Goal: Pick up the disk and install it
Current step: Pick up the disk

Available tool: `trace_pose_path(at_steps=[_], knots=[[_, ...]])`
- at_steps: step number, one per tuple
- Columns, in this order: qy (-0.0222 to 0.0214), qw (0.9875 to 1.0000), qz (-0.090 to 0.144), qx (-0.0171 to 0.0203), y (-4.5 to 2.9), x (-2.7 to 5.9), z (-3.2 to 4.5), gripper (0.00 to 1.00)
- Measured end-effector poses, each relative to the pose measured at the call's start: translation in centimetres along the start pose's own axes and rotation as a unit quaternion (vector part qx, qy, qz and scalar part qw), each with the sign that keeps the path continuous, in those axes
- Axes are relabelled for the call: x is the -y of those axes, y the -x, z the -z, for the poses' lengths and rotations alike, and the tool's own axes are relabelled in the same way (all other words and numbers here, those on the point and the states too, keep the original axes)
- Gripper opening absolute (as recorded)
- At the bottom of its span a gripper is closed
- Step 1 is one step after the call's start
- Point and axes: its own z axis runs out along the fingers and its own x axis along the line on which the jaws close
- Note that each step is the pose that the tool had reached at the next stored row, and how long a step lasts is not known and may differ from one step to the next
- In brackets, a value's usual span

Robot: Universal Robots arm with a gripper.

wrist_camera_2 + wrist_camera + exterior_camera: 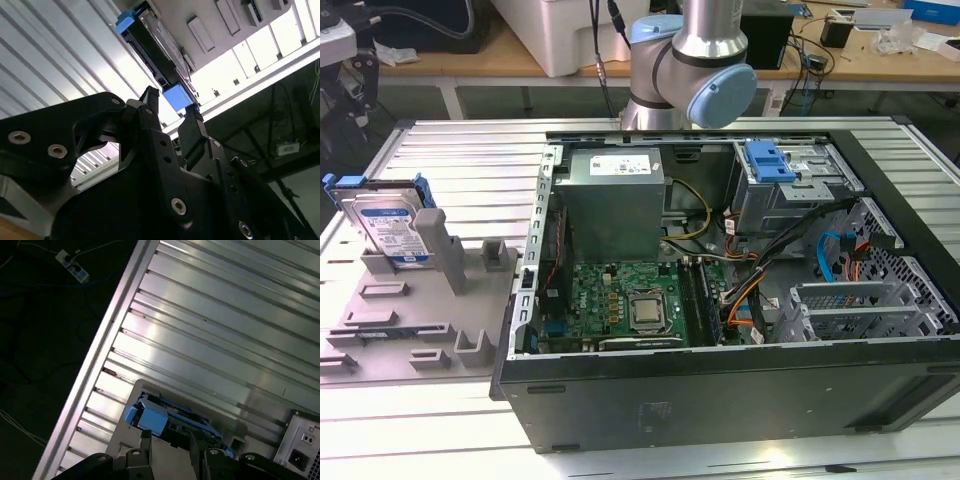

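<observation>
Find disk (392,225) standing on edge in rack (470,270), outside case (720,400), well off the case wall toward the exterior view's left. Tilts back a little, label side showing.

In second wrist view, see gripper (171,107) with fingers parted to a middling gap, gripping nothing. Look through that gap: disk (155,50) straight ahead, edge-on, blue end nearest the tips, long axis running away from them. Likewise in first wrist view: disk (152,415) just beyond the tips and, by the look of it, apart from them. Cannot tell whether the thin sides line up exactly with the gap.
</observation>
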Motion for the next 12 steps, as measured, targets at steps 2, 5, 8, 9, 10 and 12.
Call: trace_pose_path(at_steps=[2, 5, 8, 9, 10, 12], knots=[[-0.0009, 0.9992, 0.039, -0.0012, 0.0, 0.0, -0.01, 0.44], [-0.0018, 0.9967, 0.081, -0.0025, 0.0, 0.0, -0.02, 0.44], [-0.0026, 0.9928, 0.12, -0.0036, 0.0, 0.0, -0.04, 0.44], [-0.0029, 0.9915, 0.13, -0.0039, 0.0, 0.0, -0.05, 0.44], [-0.0031, 0.9899, 0.141, -0.0042, 0.0, 0.0, -0.06, 0.44], [-0.0035, 0.987, 0.161, -0.0048, 0.0, 0.0, -0.07, 0.44]])
